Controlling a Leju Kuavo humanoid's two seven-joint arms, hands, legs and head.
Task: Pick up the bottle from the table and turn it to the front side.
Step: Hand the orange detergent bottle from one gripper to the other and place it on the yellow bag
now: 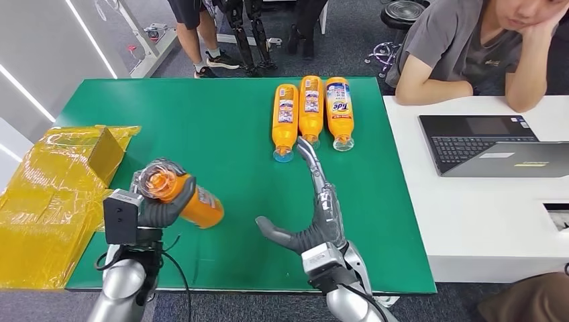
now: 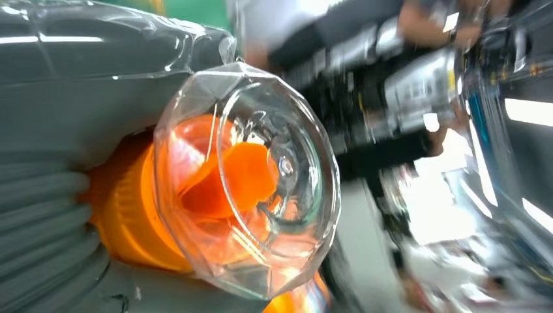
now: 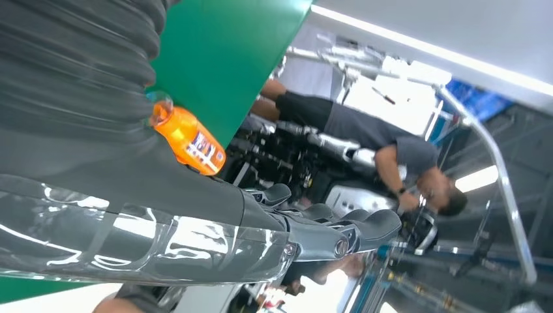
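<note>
My left hand (image 1: 156, 204) grips an orange bottle (image 1: 191, 200) above the near left part of the green table (image 1: 221, 134), its clear cap (image 1: 160, 180) turned toward me. The left wrist view shows that clear cap (image 2: 251, 179) close up over the orange neck (image 2: 127, 215), wrapped by the hand (image 2: 59, 130). My right hand (image 1: 315, 211) hovers open over the table's near middle, fingers stretched toward three orange bottles (image 1: 311, 109) lying side by side at the far edge. The right wrist view shows the open hand (image 3: 195, 222) and one orange bottle (image 3: 189, 138) on the green surface.
A yellow wrapped box (image 1: 57, 194) lies along the table's left side. A white desk (image 1: 483, 194) with a laptop adjoins on the right, where a person (image 1: 470, 47) sits leaning on it. Another person's legs (image 1: 198, 40) stand beyond the far edge.
</note>
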